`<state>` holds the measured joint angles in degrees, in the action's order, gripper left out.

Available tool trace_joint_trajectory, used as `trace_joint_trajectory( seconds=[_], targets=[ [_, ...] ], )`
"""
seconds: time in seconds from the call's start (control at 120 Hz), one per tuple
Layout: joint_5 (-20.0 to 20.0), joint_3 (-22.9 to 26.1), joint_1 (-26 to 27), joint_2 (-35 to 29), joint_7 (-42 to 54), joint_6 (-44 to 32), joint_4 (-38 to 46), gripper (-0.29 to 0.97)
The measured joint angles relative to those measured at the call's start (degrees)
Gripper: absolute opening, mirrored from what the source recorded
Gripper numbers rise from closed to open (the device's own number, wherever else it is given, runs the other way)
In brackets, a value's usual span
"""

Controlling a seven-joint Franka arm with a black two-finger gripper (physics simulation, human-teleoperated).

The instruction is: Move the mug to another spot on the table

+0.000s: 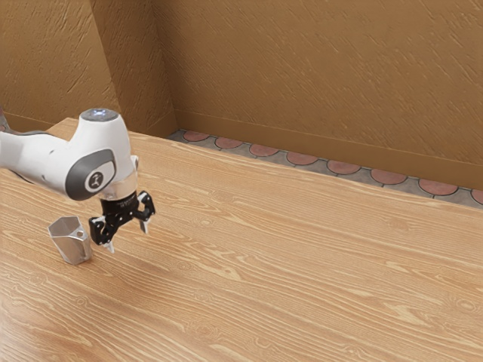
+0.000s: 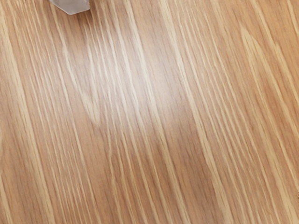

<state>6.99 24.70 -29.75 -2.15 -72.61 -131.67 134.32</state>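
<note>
There is one mug (image 1: pixel 70 239) on the table (image 1: pixel 302 264), a pale grey, faceted cup standing upright with its mouth upward, at the lower left of the exterior frame, close to the left edge. I can make out no handle from this angle.

One arm (image 1: pixel 72 154) comes in from the left edge of that frame, white with a grey joint cap, and bends down to one black gripper (image 1: pixel 127 237). Its two fingers stand apart with nothing between them. They point down at the wood just to the right of the mug, and the nearer finger (image 1: pixel 106 235) sits right beside the mug's rim (whether it touches the rim I cannot tell). The tips seem to hang slightly above the tabletop, with a faint shadow on the boards to their lower right.

In the wrist view, one small pale grey corner of the mug (image 2: pixel 70 5) shows against the streaked wood of the table (image 2: pixel 154 121).

Behind the table, running from the upper middle to the right edge of the exterior frame, is a strip of floor with a row of rounded reddish tiles (image 1: pixel 343 167). I count eight, the last cut by the frame. Above it rise brown textured walls (image 1: pixel 317 68).
</note>
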Motion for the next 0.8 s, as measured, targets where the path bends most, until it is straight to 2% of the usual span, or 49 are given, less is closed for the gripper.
trace_joint_trajectory(
  seconds=[0.083,0.267,0.558,0.8],
  targets=[
    [0.8,-0.6,-0.4,0.4,-3.6,-0.6,0.2,0.66],
    [6.9,-2.7,-0.4,3.6,-10.0,-1.6,0.5,0.66],
    [12.7,-4.4,-1.2,6.6,-16.7,-6.2,0.5,0.54],
    [15.4,-5.4,-1.6,6.5,-20.2,-8.2,1.9,0.42]
  ],
)
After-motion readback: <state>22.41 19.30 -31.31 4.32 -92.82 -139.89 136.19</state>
